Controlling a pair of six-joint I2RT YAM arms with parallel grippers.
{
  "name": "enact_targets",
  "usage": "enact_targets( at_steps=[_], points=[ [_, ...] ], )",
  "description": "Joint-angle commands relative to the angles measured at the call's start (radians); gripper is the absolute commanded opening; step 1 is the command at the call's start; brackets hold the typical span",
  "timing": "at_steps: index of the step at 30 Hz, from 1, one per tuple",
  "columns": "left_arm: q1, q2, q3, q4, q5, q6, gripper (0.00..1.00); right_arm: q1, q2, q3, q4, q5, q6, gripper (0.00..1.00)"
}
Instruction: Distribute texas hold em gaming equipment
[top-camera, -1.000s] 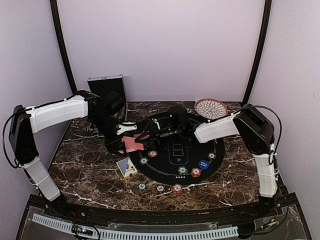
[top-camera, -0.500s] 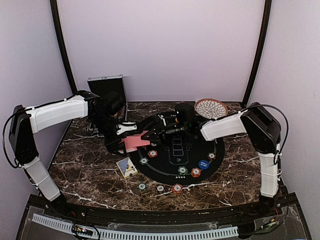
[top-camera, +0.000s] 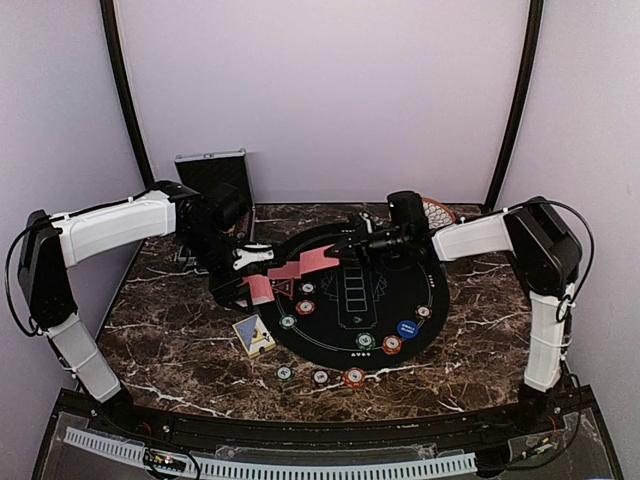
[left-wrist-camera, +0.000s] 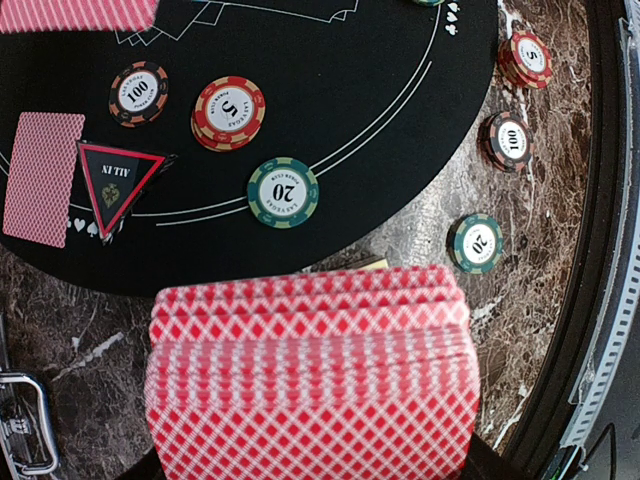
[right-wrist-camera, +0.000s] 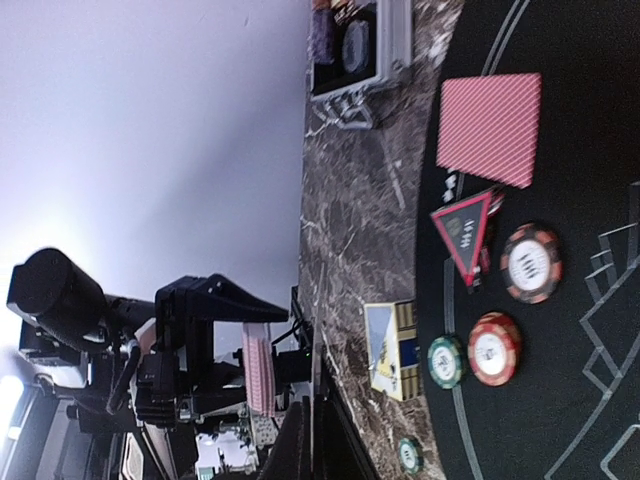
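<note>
The left pincer is pressed together on the deck of red-backed cards; it holds the deck above the left edge of the black mat. The right pincer is closed and pinches 1 single card by its end, in the air over the mat. Another card lies face down on the mat, just beside the triangle marker. Near them on the mat are 3 chips: the dark 100 chip, the red 5 chip and the green 20 chip; the blue chip lies on the right part of the mat. On the marble surface, outside the near edge of the mat, 3 more chips lie in a row, among them the orange chip.
</note>
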Motion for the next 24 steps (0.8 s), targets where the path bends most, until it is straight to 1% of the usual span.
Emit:
enact_targets(
  at_steps=[1, 6, 13, 18, 20, 24],
  points=[
    [0.001, -0.043, -0.005, -0.007, 0.016, -0.002, 0.0, -0.102, 0.009, 0.104, -0.201, 0.044, -0.184, 0.0],
    [0.001, -0.043, -0.003, -0.009, 0.022, -0.001, 0.0, -0.185, 0.123, 0.317, -0.512, 0.176, -0.377, 0.0],
    [0.001, -0.04, 0.005, -0.011, 0.027, -0.002, 0.0, -0.217, 0.299, 0.591, -0.709, 0.288, -0.491, 0.0],
    [0.001, -0.041, 0.005, -0.014, 0.03, -0.002, 0.0, -0.218, 0.389, 0.704, -0.773, 0.325, -0.515, 0.0],
    [0.001, -0.041, 0.005, -0.016, 0.029, -0.002, 0.0, -0.218, 0.401, 0.722, -0.784, 0.338, -0.521, 0.04],
    [0.001, -0.041, 0.005, -0.019, 0.032, -0.002, 0.0, -0.217, 0.387, 0.734, -0.805, 0.382, -0.549, 0.2]
  ],
)
